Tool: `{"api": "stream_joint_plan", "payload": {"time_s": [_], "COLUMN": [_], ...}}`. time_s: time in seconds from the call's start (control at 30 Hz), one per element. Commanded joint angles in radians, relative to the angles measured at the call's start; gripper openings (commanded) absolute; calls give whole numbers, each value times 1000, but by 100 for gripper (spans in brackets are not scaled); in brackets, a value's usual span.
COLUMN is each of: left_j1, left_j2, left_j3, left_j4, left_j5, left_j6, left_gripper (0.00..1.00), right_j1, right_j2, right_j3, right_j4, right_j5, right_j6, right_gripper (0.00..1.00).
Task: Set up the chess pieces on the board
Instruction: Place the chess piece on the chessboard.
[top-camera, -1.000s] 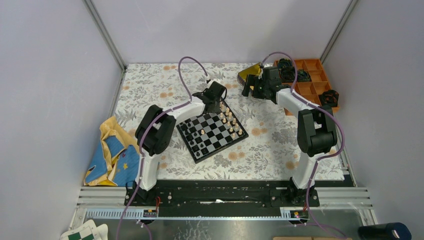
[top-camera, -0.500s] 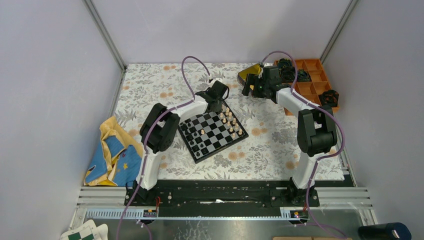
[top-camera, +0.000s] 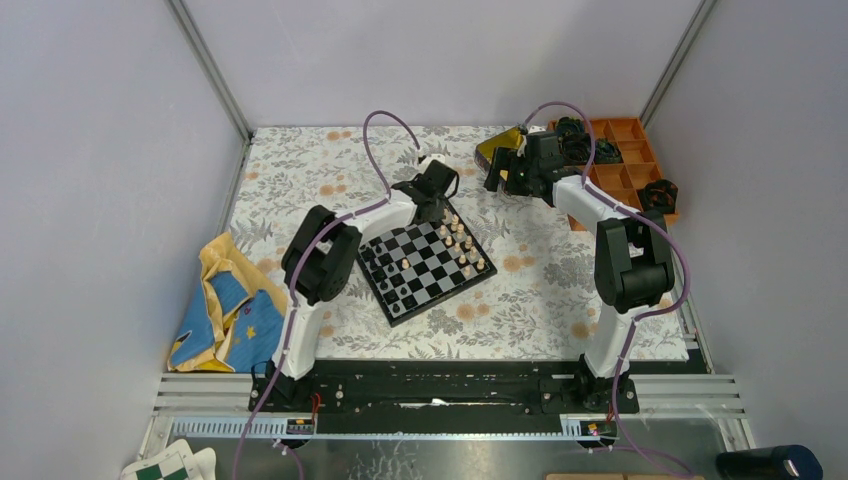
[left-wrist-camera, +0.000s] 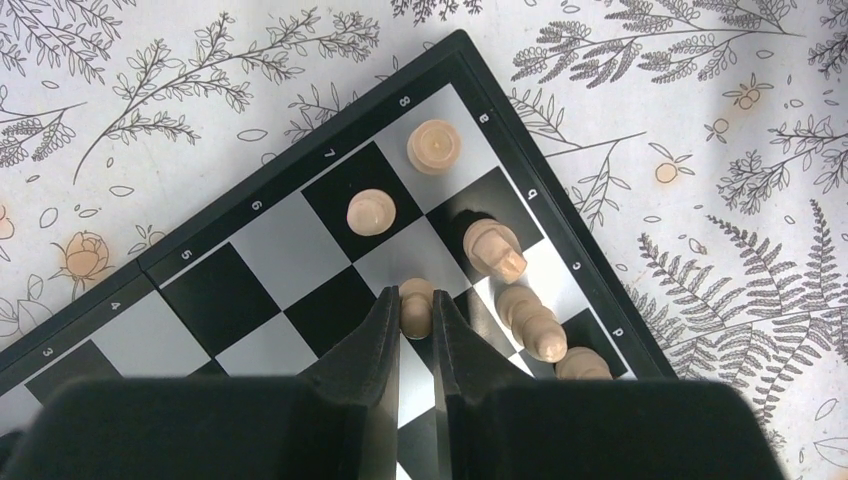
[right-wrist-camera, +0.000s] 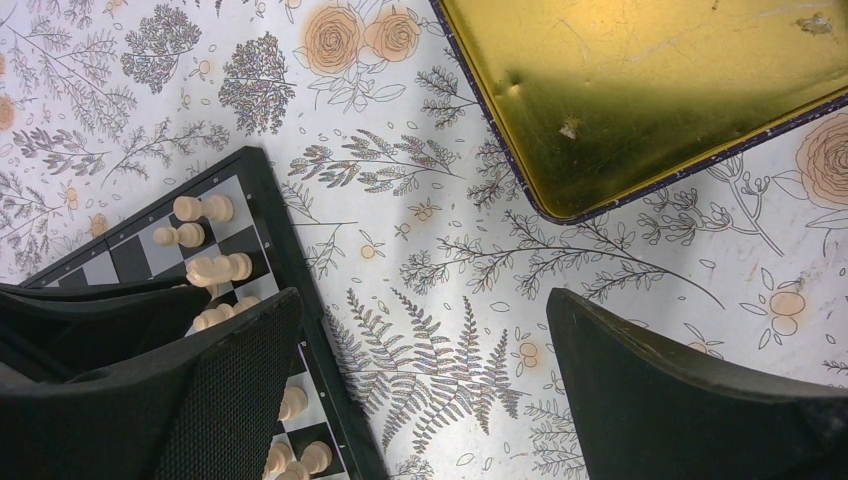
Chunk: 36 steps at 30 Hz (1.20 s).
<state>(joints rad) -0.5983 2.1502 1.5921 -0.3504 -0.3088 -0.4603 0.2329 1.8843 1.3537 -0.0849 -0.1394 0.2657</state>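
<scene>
Left pincer (left-wrist-camera: 414, 303) edged farther, pinching tan piece (left-wrist-camera: 416, 312) on board (left-wrist-camera: 270, 268); right pincer (right-wrist-camera: 422, 300) spread wide

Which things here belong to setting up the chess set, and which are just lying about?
Job: board; chess pieces; tan piece held in the left fingers.
Lying about: gold tin; orange compartment tray; yellow-and-blue cloth; green-and-white checkered item.

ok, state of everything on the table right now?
left gripper: shut on tan piece, at the board
right gripper: open, empty
board: flat, partly set
tan pieces: standing along one edge
gold tin: open side up, visible part empty
orange tray: partly filled
</scene>
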Motion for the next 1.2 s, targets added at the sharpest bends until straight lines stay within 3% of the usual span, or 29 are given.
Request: {"api": "stream_joint_plan", "payload": {"time_s": [0.0,0.3,0.6,1.17], "left_j1": [12,24,23,23], "left_j2": [34,50,47,1], "left_j3": [29,43,39,12], "left_j4": [53,42,28,11], "left_j5": [-33,-31,-36,-69], "left_j6": [9,2,-6,-9], "left_gripper": [10,11,22,31], "right_j1": [-9,-9,-9,-12], "right_j2": [-2,-3,-3,3], "right_j3": [33,32,33,35], "right_j4": [4,2,1,-2], "right_j5": [13,14,12,9], "right_j6": [-15,-19,-19,-26], "right_gripper": [100,100,100,100]}}
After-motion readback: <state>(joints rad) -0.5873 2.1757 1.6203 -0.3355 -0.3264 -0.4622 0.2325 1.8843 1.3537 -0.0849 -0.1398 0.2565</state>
